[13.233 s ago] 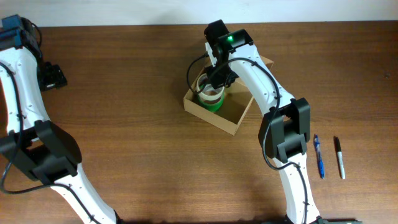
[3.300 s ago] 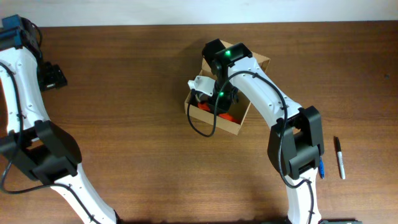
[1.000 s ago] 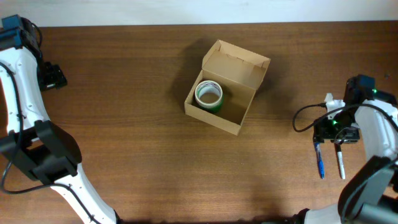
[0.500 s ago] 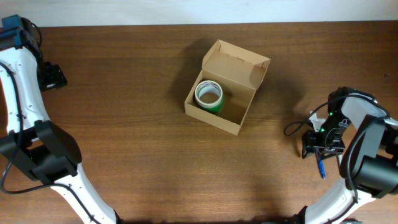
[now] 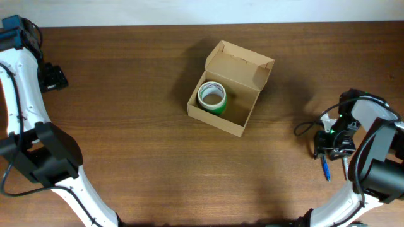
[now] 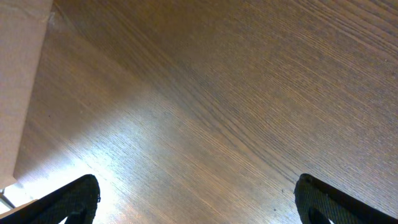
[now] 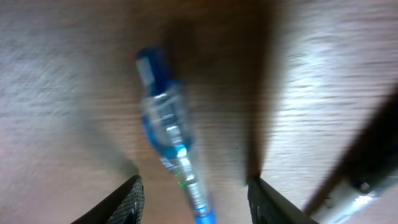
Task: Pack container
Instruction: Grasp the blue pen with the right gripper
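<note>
Our right gripper [image 7: 198, 200] has jaws spread astride the blue pen [image 7: 163, 118]; blurry view, probably centred, so we squeeze squarely.

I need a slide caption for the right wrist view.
The right gripper, fingers open, straddles a blue pen lying on the wooden table.

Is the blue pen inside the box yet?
No, the blue pen lies on the table between the open fingers of the right gripper, and the container holds only a green tape roll.
</note>
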